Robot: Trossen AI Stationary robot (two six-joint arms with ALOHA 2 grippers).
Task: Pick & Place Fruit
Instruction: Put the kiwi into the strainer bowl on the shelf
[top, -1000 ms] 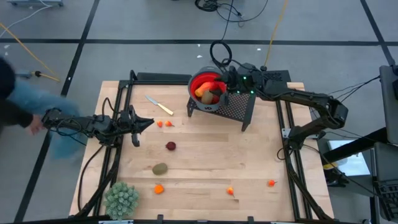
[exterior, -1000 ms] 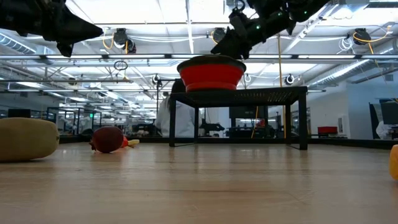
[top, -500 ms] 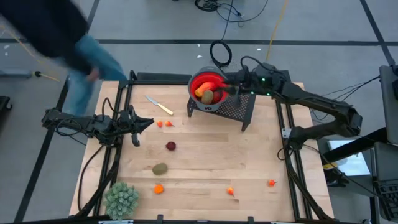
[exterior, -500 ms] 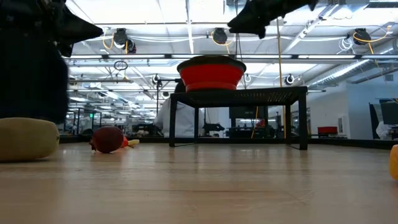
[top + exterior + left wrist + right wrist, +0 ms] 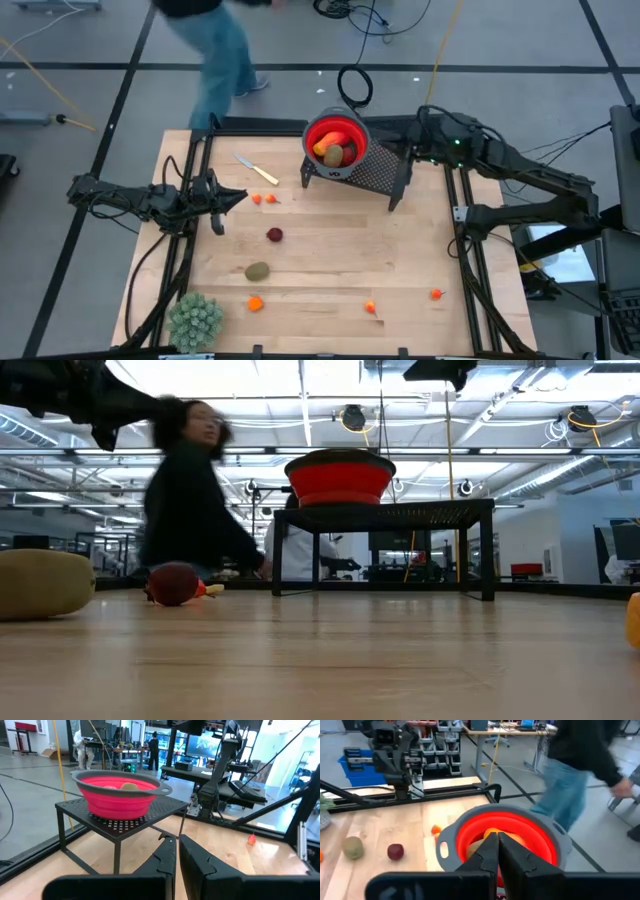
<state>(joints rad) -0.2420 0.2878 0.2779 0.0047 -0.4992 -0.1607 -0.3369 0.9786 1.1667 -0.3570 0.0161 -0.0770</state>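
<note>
Changes since a second ago: the right end effector has backed off the red collapsible silicone bowl toward the right and its fingers have snapped narrow, holding nothing; the person in a dark top and blue jeans has walked from the desk's left edge to the floor behind it. The left end effector has not moved, fingers pinched together, empty.

Left to right on the desk: pale green spiky plant ball at the near left corner; left end effector hovering over the left side; yellow-handled small knife and two tiny orange pieces just beyond its tip; brown kiwi-like oval and dark red round fruit nearer the front, well apart from both end effectors; more orange bits along the front edge. The bowl sits on a black perforated metal stand, holding a brown oval and orange-red fruit, just left of the right end effector.

Light wooden desk, grey floor, open lab with ceiling lights.
</note>
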